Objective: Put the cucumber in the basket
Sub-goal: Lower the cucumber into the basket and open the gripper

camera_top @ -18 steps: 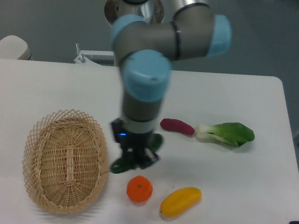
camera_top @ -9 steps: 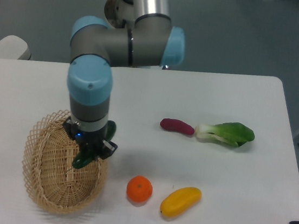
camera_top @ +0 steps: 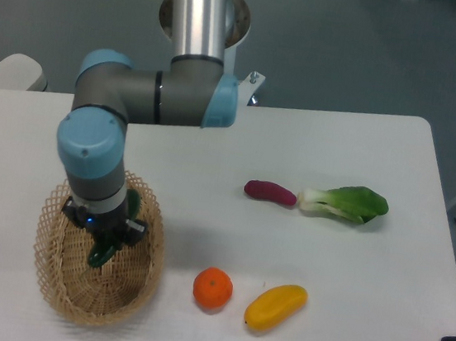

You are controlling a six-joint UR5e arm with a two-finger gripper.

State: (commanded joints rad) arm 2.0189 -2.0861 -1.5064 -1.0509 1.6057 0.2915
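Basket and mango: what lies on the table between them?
In the fixed camera view, the orange sits on the table between the basket and the mango, apart from both. The rest of that stretch is bare white tabletop.

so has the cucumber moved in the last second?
Yes. Held in the tool, the cucumber went left, from beside the orange to over the basket.

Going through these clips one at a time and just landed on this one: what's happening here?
The arm's gripper is shut on the cucumber and holds it over the inside of the wicker basket at the table's left. It has not let go yet. An orange, a yellow mango, a purple sweet potato and a bok choy lie on the table to the right.
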